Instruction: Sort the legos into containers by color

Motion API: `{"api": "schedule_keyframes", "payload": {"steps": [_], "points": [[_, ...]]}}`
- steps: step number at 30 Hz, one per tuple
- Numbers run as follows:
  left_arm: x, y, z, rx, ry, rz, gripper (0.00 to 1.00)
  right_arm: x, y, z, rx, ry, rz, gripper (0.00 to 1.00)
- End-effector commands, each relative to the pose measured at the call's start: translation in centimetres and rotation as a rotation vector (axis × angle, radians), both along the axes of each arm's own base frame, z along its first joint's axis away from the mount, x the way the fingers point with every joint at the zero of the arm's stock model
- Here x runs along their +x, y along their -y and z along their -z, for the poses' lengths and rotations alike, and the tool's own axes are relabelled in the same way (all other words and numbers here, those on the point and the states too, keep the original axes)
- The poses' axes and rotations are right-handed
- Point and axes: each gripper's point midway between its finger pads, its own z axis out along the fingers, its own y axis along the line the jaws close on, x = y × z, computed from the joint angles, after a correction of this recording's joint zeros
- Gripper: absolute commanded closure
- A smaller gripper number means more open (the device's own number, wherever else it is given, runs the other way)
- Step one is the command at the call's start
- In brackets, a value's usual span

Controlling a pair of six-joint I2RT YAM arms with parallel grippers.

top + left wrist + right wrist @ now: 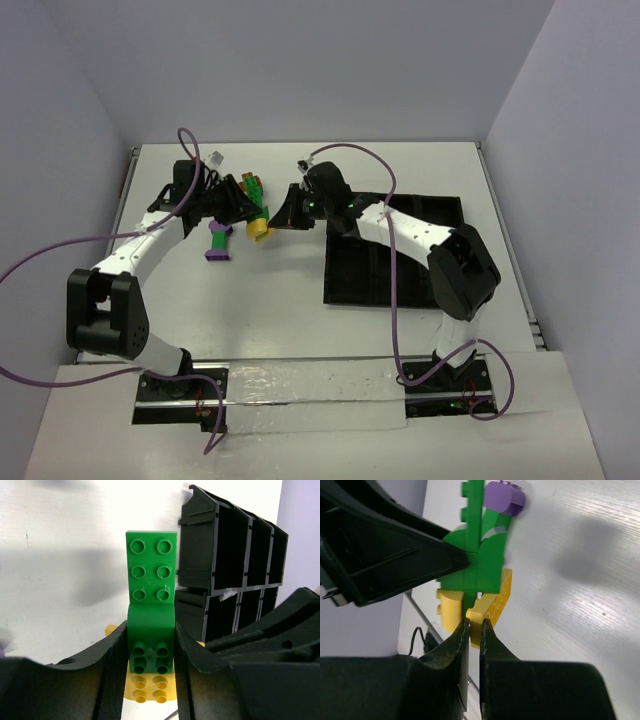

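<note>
White table (300, 330) lies under both arms, where the left gripper (150, 660) has its jaws clamped on the sides of a green brick (151, 580), the right gripper (474, 630) pinches narrowly a yellow brick (492, 605) joined to it, and the black tray (225, 540) stands beyond the left jaws.

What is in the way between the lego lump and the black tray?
No loose thing lies on the table between the lump and the tray. Only the right arm stretches over the tray; the right gripper pinches the lump's yellow piece.
</note>
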Motion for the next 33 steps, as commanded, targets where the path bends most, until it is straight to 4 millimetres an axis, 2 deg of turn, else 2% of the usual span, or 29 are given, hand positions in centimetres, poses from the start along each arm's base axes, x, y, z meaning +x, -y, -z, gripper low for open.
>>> {"api": "schedule_keyframes", "payload": {"steps": [1,7,12,14,17,18,19,23,24,26,30,33], "points": [[0.7,0.2,-1.4,-0.025,0.045,0.010,1.00,1.0,1.1,1.3,-0.046,0.004,0.076,1.00],[0.7,-0.7,-2.0,0.019,0.052,-0.025,1.00,2.4,2.5,0.6,-0.069,0.029,0.136,1.00],[0.5,-3.0,-1.6,0.104,0.030,-0.108,1.00,2.7,3.9,-1.8,-0.066,0.092,0.132,1.00],[0.4,-3.7,-1.4,0.127,0.016,-0.139,1.00,2.6,5.0,-2.2,-0.086,0.139,0.131,1.00],[0.5,-4.7,-1.5,0.167,0.001,-0.191,1.00,2.3,7.1,-4.5,-0.096,0.219,0.163,1.00],[0.5,-4.9,-1.8,0.171,0.005,-0.203,1.00,2.5,8.3,-4.4,-0.104,0.216,0.182,1.00],[0.5,-5.1,-2.2,0.173,0.015,-0.215,1.00,2.2,9.0,-5.7,-0.087,0.241,0.195,1.00],[0.8,-5.4,-3.1,0.173,0.039,-0.237,1.00,1.5,12.0,-7.4,-0.070,0.270,0.248,1.00],[0.8,-5.4,-3.2,0.172,0.043,-0.240,1.00,1.5,12.4,-6.8,-0.081,0.257,0.255,1.00],[1.0,-5.5,-3.2,0.177,0.039,-0.244,1.00,0.7,14.0,-7.8,-0.085,0.282,0.282,1.00],[1.1,-6.4,-2.3,0.215,-0.009,-0.294,1.00,-0.1,16.9,-7.0,-0.095,0.265,0.322,1.00],[1.2,-6.6,-2.1,0.225,-0.023,-0.311,1.00,-1.0,18.8,-5.5,-0.168,0.259,0.358,1.00]]}}
